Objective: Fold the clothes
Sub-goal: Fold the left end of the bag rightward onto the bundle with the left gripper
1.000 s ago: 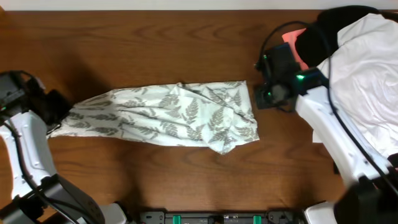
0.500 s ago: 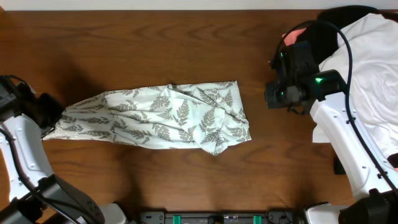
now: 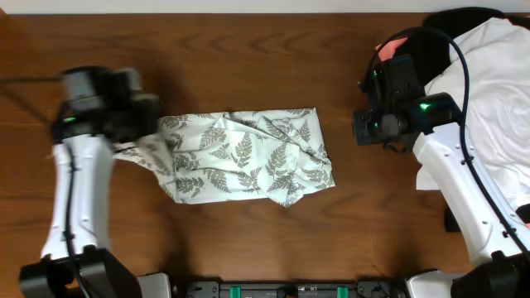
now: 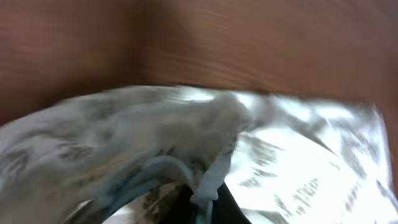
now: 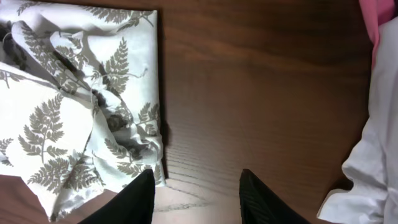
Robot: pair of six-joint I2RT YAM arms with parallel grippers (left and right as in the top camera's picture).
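Left gripper (image 3: 132,136) was clamped on the left end of the clothes (image 3: 248,157), which lay mid table (image 3: 248,50). Better to lay that end flat, edge to edge w/ the right hem. Right gripper (image 5: 198,199), parted & empty nearby, could pin the hem.

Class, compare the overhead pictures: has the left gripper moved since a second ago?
Yes. The left gripper, shut on the fern shirt, moved right, toward the white pile.
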